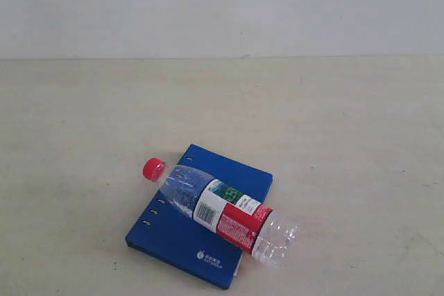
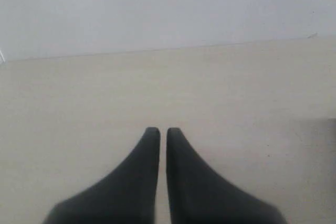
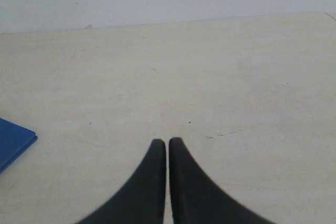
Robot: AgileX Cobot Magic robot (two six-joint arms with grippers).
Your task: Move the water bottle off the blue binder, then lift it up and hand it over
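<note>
The clear, red-capped water bottle (image 1: 220,211) lies on its side diagonally across the blue binder (image 1: 173,240) on the counter (image 1: 333,136). The left tool (image 2: 163,130) and right tool (image 3: 167,141) are both clenched, empty.

From where I stand there is one clear plastic water bottle (image 1: 218,209) with a single red screw cap (image 1: 153,168) and one printed label (image 1: 232,216), one flat royal-blue ring binder (image 1: 170,240), and one pale beige tabletop (image 1: 333,116). Two grippers show, the left gripper (image 2: 163,130) and the right gripper (image 3: 167,141), each with two black tapered fingers (image 2: 136,182).
</note>
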